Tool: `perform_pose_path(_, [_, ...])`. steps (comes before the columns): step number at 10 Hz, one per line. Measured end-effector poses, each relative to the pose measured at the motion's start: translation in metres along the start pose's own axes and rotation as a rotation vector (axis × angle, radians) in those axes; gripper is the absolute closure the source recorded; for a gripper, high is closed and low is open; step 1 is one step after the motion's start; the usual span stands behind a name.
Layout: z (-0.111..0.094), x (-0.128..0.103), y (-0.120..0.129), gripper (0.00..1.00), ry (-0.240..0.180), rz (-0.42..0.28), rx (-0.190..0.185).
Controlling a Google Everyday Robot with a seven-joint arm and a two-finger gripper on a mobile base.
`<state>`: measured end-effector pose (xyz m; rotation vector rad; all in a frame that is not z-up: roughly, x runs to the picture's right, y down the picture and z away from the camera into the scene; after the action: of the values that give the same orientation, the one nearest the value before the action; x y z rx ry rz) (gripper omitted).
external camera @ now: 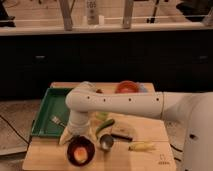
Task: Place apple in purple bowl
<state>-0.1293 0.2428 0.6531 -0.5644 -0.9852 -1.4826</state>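
The purple bowl (pixel 80 150) stands on the wooden board near its front left. The apple (pixel 78 156), yellow-orange with a reddish blush, lies inside the bowl. My gripper (pixel 78 136) hangs just above the bowl's far rim at the end of the white arm (pixel 115 104), which reaches in from the right. Its two pale fingers (pixel 64 138) are spread apart on either side and hold nothing.
A green tray (pixel 44 122) with a fork (pixel 56 120) lies at the left. An orange-red bowl (pixel 127 87) stands at the back. A green vegetable (pixel 105 126), a metal spoon (pixel 106 143), a dark utensil (pixel 122 136) and a pale yellow banana-like piece (pixel 141 146) lie right of the purple bowl.
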Motion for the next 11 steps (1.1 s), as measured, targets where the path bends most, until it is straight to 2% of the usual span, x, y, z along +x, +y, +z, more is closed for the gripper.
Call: perform_pose_path(11, [0.0006, -0.0001, 0.0000, 0.20, -0.002, 0.000, 0.001])
